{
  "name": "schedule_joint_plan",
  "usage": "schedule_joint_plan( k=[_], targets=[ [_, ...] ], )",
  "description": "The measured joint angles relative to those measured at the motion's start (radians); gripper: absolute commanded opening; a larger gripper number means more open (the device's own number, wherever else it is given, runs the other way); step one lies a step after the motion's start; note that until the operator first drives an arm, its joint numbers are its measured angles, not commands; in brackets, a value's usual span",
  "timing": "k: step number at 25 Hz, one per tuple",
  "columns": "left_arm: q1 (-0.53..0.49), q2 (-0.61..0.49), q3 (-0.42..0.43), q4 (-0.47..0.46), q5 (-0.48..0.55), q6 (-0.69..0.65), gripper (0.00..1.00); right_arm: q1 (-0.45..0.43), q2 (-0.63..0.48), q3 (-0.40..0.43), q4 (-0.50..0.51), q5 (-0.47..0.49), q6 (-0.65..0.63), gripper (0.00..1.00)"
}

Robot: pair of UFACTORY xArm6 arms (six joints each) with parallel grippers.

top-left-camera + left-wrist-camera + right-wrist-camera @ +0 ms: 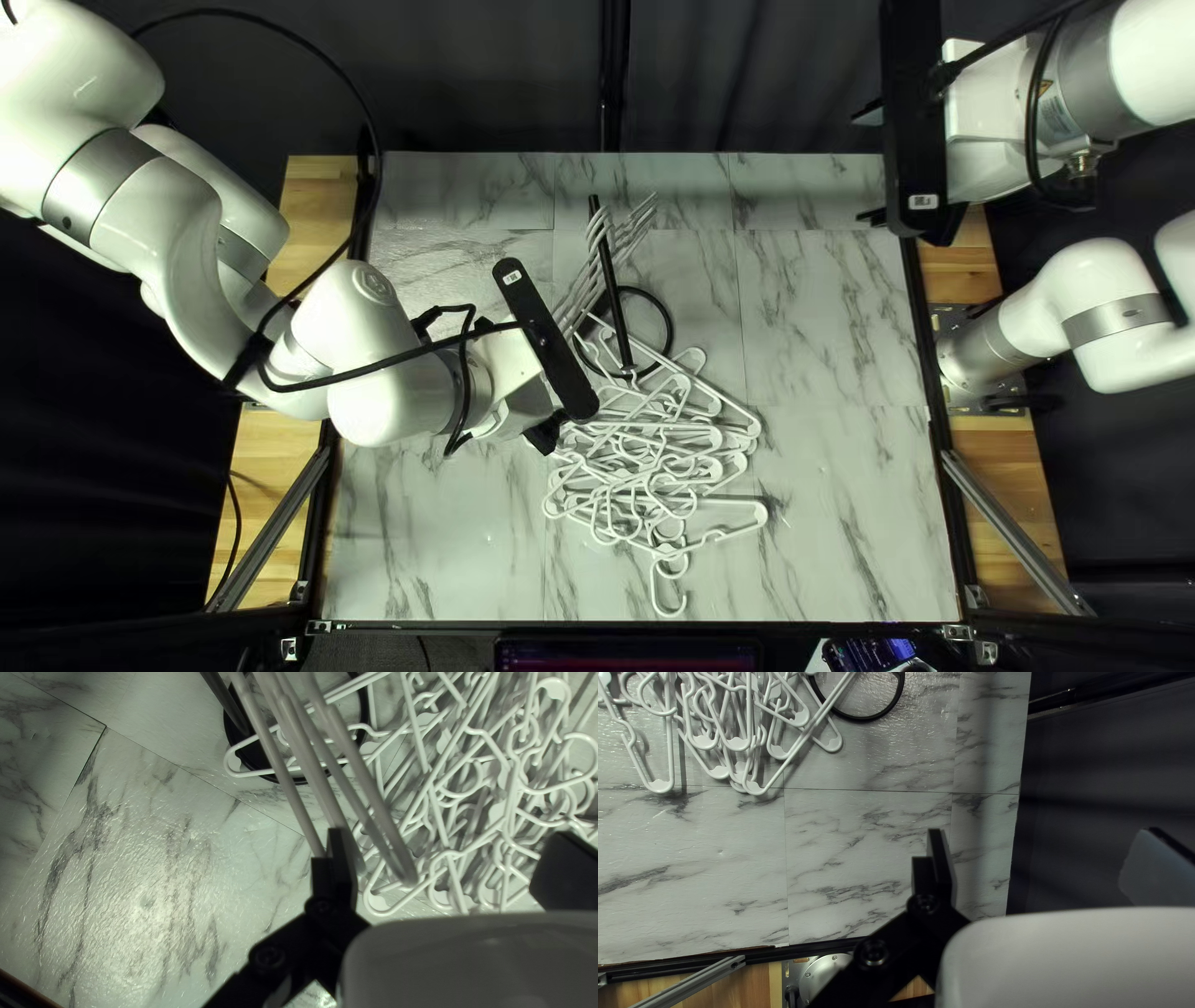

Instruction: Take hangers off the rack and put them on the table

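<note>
Black, two-fingered and spread wide, my left gripper (448,834) grasps nothing. Just ahead of it, slim white plastic hangers (374,802) hang from a black upright rack (225,703), their near ends showing between the fingers and one thin bar running past the outer side of a fingertip. They look light and fairly stiff, smooth enough to slip or pivot, and thin enough to crack if forced. I would take hold across the bars near those ends, closing gently and keeping clear of hooks that could snag. Below and beyond, a tangled heap of white plastic hangers (501,771) lies on the grey-veined, marble-patterned table (156,858). Farther ahead sits the rack's round black base (366,715), one hanger lying across it. Well apart from rack and heap, my black right gripper (1042,832) has its fingers parted too, nothing held.
</note>
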State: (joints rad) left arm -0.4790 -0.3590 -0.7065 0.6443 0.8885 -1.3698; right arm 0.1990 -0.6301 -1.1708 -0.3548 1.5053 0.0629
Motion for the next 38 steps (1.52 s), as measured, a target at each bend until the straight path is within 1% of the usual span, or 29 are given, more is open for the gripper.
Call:
schedule_joint_plan(
  k=[8,21,30,38],
  targets=[
    [-0.03,0.01,-0.032,0.018,0.014,-0.02,1.0,0.0,0.0,0.0,0.0,0.0,0.0,1.0],
    [-0.014,0.02,-0.022,0.033,-0.006,-0.044,1.0,0.0,0.0,0.0,0.0,0.0,0.0,1.0],
    [-0.006,0.019,0.001,0.048,-0.02,-0.081,1.0,0.0,0.0,0.0,0.0,0.0,0.0,1.0],
    [-0.01,0.025,-0.001,0.056,-0.023,-0.099,1.0,0.0,0.0,0.0,0.0,0.0,0.0,1.0]
  ],
)
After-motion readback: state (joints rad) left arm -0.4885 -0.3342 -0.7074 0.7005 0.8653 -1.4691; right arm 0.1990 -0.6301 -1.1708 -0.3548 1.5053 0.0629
